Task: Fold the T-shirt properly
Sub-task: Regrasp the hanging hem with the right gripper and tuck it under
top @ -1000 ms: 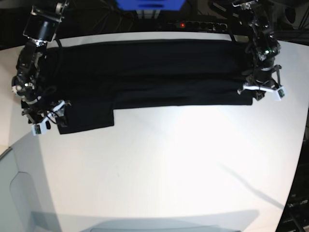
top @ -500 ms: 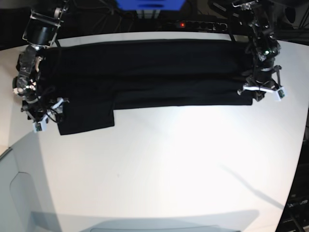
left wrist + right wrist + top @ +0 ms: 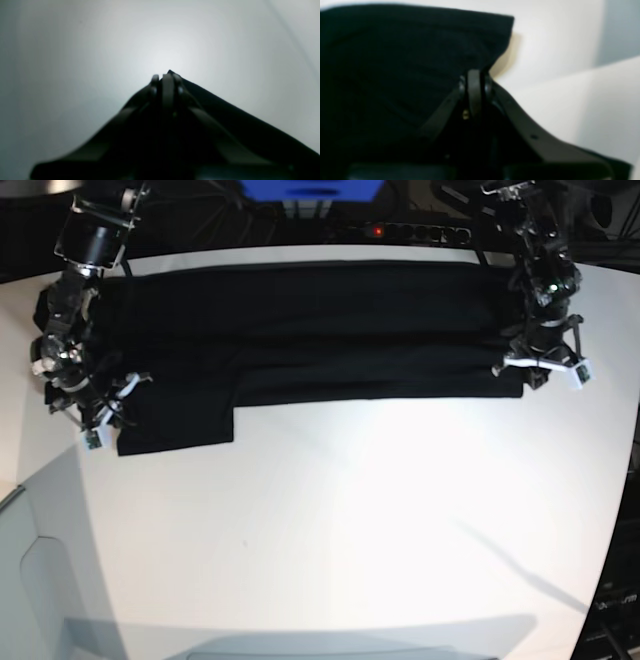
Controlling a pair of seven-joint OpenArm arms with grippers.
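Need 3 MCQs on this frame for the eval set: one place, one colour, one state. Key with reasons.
1. Where in the base view is the sleeve flap that juts toward the camera?
A) right end
B) left end
C) middle

2. Shirt colour as it lies?
A) white
B) red
C) black

3. Right hand's state?
A) shut on cloth
B) wide open
C) holding a cup

Key:
1 B: the flap sticks out at the left end.
2 C: the T-shirt shows plain black.
3 A: the right hand has its fingertips together, cloth between them.
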